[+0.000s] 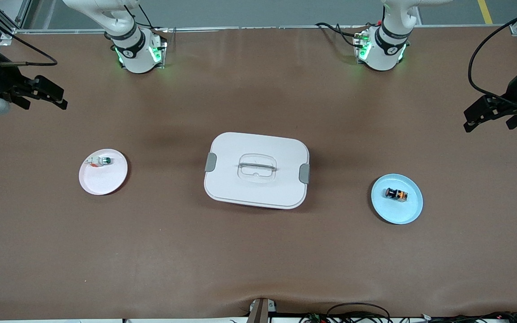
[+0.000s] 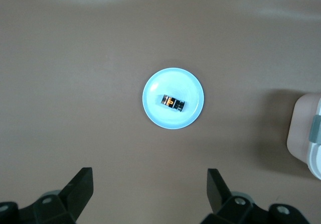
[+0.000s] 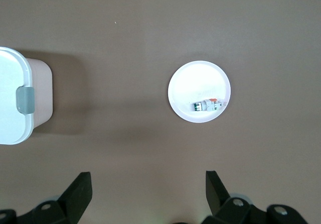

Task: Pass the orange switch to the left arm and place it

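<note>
- Blue plate [image 1: 409,213] lies nearest the camera, well apart from the box [image 1: 257,169], toward the left arm's end of the surface; the orange switch [image 1: 396,194] rests on it.
- Pink plate [image 1: 106,179] sits toward the right arm's end from the box, carrying a white-and-green switch [image 1: 98,162].
- Left gripper [image 1: 492,114] hangs above the surface well clear of the box, jaws spread, empty.
- Right gripper [image 1: 45,94] waits, jaws spread.
- Likely best: lower the left gripper straight over the switch, jaws across its short sides, then carry it high or around the box.
</note>
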You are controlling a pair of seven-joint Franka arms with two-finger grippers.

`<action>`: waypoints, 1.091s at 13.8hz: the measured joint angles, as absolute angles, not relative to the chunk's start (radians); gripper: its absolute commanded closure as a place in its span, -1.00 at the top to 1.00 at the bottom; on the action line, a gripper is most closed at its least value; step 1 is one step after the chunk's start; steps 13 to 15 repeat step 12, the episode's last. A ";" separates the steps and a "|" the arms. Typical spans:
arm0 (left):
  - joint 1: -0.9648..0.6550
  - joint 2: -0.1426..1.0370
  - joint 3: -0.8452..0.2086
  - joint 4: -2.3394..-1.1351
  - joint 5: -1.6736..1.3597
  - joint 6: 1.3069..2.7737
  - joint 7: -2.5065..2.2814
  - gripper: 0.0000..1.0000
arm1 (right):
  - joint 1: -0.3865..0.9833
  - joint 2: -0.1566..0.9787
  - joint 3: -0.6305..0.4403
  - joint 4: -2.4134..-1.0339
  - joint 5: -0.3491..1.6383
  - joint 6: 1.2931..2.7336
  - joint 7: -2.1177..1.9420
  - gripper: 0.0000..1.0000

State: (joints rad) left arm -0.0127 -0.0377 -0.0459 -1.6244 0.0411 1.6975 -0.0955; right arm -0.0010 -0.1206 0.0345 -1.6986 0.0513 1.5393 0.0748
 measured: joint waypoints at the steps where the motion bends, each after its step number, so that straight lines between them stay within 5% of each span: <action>1: -0.013 -0.038 -0.046 -1.624 0.041 1.697 -0.093 1.00 | -0.001 -0.121 0.034 -1.699 0.051 1.539 0.075 1.00; 15: -0.013 -0.037 -0.045 -1.623 0.022 1.696 -0.091 1.00 | -0.001 -0.121 0.032 -1.699 0.051 1.539 0.075 1.00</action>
